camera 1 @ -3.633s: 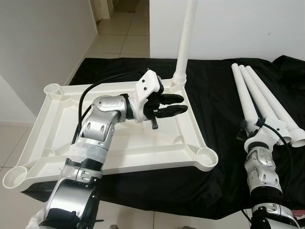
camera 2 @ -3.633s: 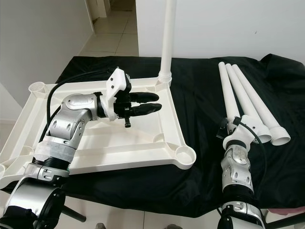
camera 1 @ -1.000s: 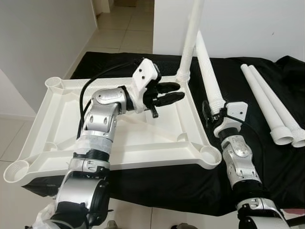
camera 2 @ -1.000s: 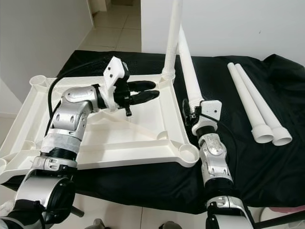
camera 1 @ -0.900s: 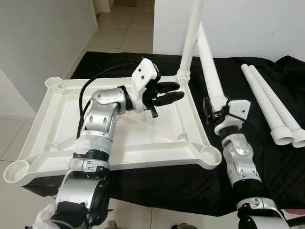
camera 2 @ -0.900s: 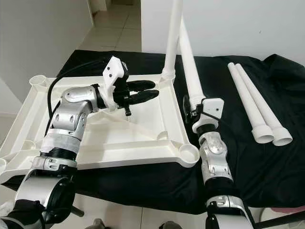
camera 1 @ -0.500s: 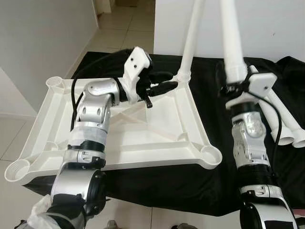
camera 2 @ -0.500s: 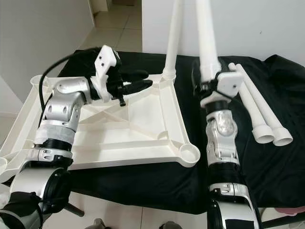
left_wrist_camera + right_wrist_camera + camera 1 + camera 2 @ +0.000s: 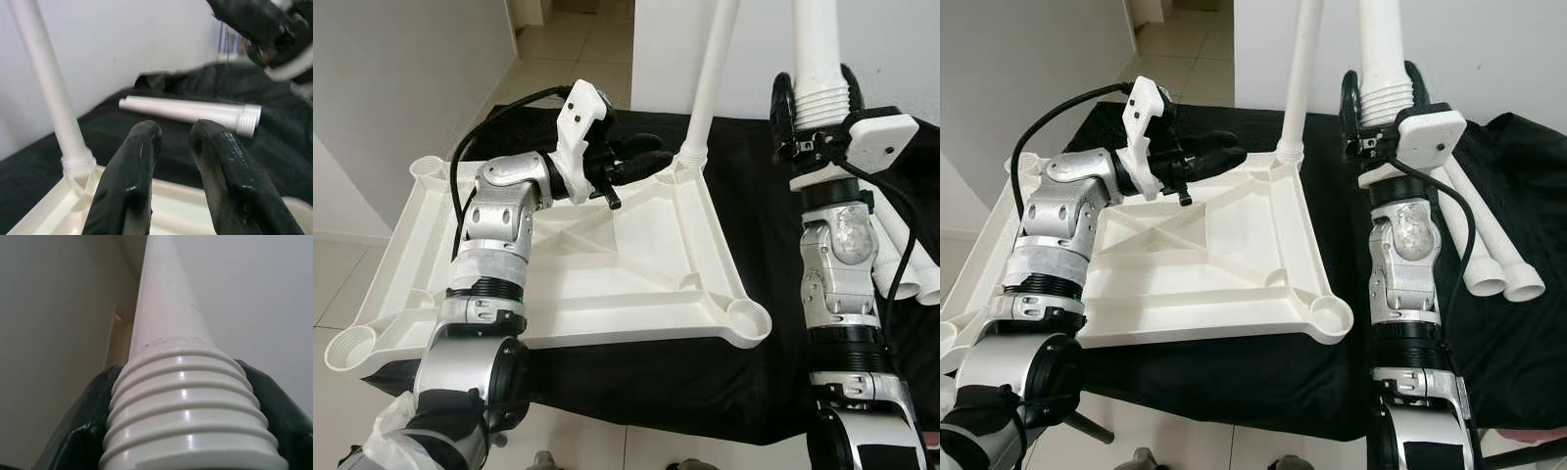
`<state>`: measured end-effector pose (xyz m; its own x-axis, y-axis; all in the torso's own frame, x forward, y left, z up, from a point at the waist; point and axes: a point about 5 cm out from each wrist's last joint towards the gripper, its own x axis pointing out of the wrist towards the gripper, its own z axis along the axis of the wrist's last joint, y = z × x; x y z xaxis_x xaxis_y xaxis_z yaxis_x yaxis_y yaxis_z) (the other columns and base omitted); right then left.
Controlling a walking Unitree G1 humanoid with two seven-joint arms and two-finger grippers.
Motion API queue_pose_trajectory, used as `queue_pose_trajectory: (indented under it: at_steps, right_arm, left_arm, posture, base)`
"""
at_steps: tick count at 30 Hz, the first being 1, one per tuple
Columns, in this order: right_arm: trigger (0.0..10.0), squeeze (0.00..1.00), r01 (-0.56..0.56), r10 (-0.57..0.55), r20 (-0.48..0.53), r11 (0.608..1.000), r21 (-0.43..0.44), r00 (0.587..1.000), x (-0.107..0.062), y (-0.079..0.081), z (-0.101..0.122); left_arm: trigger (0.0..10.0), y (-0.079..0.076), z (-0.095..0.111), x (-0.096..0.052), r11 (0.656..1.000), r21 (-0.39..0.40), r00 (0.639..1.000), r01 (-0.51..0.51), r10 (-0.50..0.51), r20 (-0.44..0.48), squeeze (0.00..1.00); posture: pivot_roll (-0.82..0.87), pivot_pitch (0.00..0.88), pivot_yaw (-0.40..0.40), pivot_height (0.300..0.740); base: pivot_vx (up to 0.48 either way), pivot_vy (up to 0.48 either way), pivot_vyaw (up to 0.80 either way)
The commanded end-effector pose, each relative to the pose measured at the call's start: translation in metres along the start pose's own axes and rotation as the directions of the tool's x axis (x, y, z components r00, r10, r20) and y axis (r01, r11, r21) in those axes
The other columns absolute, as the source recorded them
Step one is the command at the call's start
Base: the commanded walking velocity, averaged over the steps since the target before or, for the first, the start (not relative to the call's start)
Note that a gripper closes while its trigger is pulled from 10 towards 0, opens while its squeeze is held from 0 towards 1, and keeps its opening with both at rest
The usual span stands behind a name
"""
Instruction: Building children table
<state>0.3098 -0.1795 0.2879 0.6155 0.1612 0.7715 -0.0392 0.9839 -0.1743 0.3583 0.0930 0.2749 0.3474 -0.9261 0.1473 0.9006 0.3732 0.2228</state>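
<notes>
Black cloth (image 9: 744,235): covering the work surface, centre to right of frame.
Tabletop (image 9: 607,284): lying upside down at centre left, sockets facing up for legs; 1 fitted leg (image 9: 713,78) standing in its upper right corner.
Held leg (image 9: 822,59): rising upright at upper right, threaded end down, likely being readied for a socket.
2 spare legs (image 9: 1489,255): lying at right edge.
Right gripper (image 9: 815,108): clamping the held leg at its threads.
Left gripper (image 9: 641,157): hovering over the tabletop's upper edge, fingers slightly apart, gripping nothing.
</notes>
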Motion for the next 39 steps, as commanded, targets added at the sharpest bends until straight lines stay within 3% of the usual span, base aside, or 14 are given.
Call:
queue_pose_trajectory:
  at_steps: [1, 4, 5, 8, 9, 20, 21, 22, 23, 29, 32, 34, 36, 39]
  right_arm:
    - [10.0, 0.0, -0.048, 0.047, 0.065, 0.999, 0.006, 0.997, 0.008, 0.007, 0.014]
    - [10.0, 0.0, -0.087, 0.086, 0.055, 0.996, 0.022, 0.995, 0.004, 0.015, 0.014]
    - [10.0, 0.0, -0.102, 0.101, 0.039, 0.994, 0.032, 0.994, 0.001, 0.019, 0.011]
    - [10.0, 0.0, -0.116, 0.115, 0.021, 0.992, 0.045, 0.993, -0.004, 0.022, 0.008]
    - [10.0, 0.0, -0.125, 0.125, 0.003, 0.99, 0.063, 0.992, -0.008, 0.025, 0.006]
    - [10.0, 0.0, -0.193, 0.206, -0.09, 0.972, 0.138, 0.974, -0.03, 0.043, -0.005]
    - [10.0, 0.0, -0.212, 0.23, -0.109, 0.965, 0.156, 0.967, -0.035, 0.047, -0.008]
    - [10.0, 0.0, -0.212, 0.23, -0.109, 0.965, 0.156, 0.967, -0.035, 0.047, -0.008]
    - [10.0, 0.0, -0.23, 0.252, -0.124, 0.959, 0.168, 0.96, -0.039, 0.05, -0.01]
    - [10.0, 0.0, -0.267, 0.295, -0.144, 0.946, 0.186, 0.945, -0.046, 0.057, -0.014]
    - [10.0, 0.0, -0.319, 0.356, -0.168, 0.924, 0.208, 0.92, -0.054, 0.066, -0.018]
    - [10.0, 0.0, -0.319, 0.356, -0.168, 0.924, 0.208, 0.92, -0.054, 0.066, -0.018]
    - [10.0, 0.0, -0.35, 0.392, -0.179, 0.909, 0.226, 0.903, -0.06, 0.07, -0.019]
    - [10.0, 0.0, -0.367, 0.413, -0.185, 0.9, 0.235, 0.892, -0.063, 0.072, -0.019]
  left_arm:
    - [10.0, 0.021, 0.005, -0.004, 0.944, -0.06, 0.945, -0.324, 0.326, 0.028, 0.0]
    - [10.0, 0.021, 0.008, -0.005, 0.947, -0.113, 0.95, -0.302, 0.309, 0.052, 0.0]
    - [10.0, 0.021, 0.008, -0.005, 0.948, -0.137, 0.952, -0.288, 0.299, 0.063, 0.77]
    - [10.0, 0.02, 0.009, -0.005, 0.948, -0.166, 0.955, -0.271, 0.287, 0.079, 0.77]
    - [10.0, 0.019, 0.011, -0.005, 0.95, -0.192, 0.959, -0.245, 0.266, 0.096, 1.0]
    - [10.0, 0.015, 0.027, -0.003, 0.929, -0.36, 0.96, -0.085, 0.173, 0.222, 1.0]
    - [10.0, 0.015, 0.027, -0.001, 0.913, -0.404, 0.96, -0.05, 0.156, 0.233, 0.41]
    - [10.0, 0.015, 0.027, -0.001, 0.913, -0.404, 0.96, -0.05, 0.156, 0.233, 0.41]
    - [10.0, 0.015, 0.025, 0.001, 0.894, -0.446, 0.964, -0.03, 0.144, 0.223, 0.0]
    - [10.0, 0.015, 0.02, 0.008, 0.856, -0.516, 0.97, -0.02, 0.141, 0.196, 0.0]
    - [10.0, 0.018, 0.022, 0.013, 0.792, -0.61, 0.969, 0.011, 0.142, 0.201, 0.0]
    - [10.0, 0.018, 0.022, 0.013, 0.792, -0.61, 0.969, 0.011, 0.142, 0.201, 0.0]
    - [10.0, 0.019, 0.025, 0.014, 0.756, -0.655, 0.967, 0.016, 0.155, 0.203, 0.0]
    - [10.0, 0.021, 0.028, 0.014, 0.738, -0.674, 0.963, 0.025, 0.162, 0.214, 0.0]
  posture:
    - [-0.09, 0.0, 0.039, 0.74]
    - [-0.09, 0.0, 0.038, 0.74]
    - [-0.09, 0.0, 0.037, 0.74]
    - [-0.09, 0.0, 0.037, 0.74]
    - [-0.09, 0.0, 0.038, 0.74]
    - [-0.11, 0.0, 0.037, 0.74]
    - [-0.11, 0.0, 0.038, 0.74]
    - [-0.11, 0.0, 0.038, 0.74]
    - [-0.11, 0.0, 0.04, 0.74]
    - [-0.11, 0.0, 0.043, 0.74]
    - [-0.12, 0.0, 0.052, 0.74]
    - [-0.12, 0.0, 0.052, 0.74]
    - [-0.12, 0.0, 0.053, 0.74]
    - [-0.12, 0.0, 0.055, 0.74]
  base:
    - [0.0, 0.0, 0.0]
    - [0.0, 0.0, 0.0]
    - [0.0, 0.0, 0.0]
    - [0.0, 0.0, 0.0]
    - [0.0, 0.0, 0.0]
    - [0.0, 0.0, 0.0]
    - [0.0, 0.0, 0.0]
    - [0.0, 0.0, 0.0]
    - [0.0, 0.0, 0.0]
    - [0.0, 0.0, 0.0]
    - [0.0, 0.0, 0.0]
    - [0.0, 0.0, 0.0]
    - [0.0, 0.0, 0.0]
    - [0.0, 0.0, 0.0]
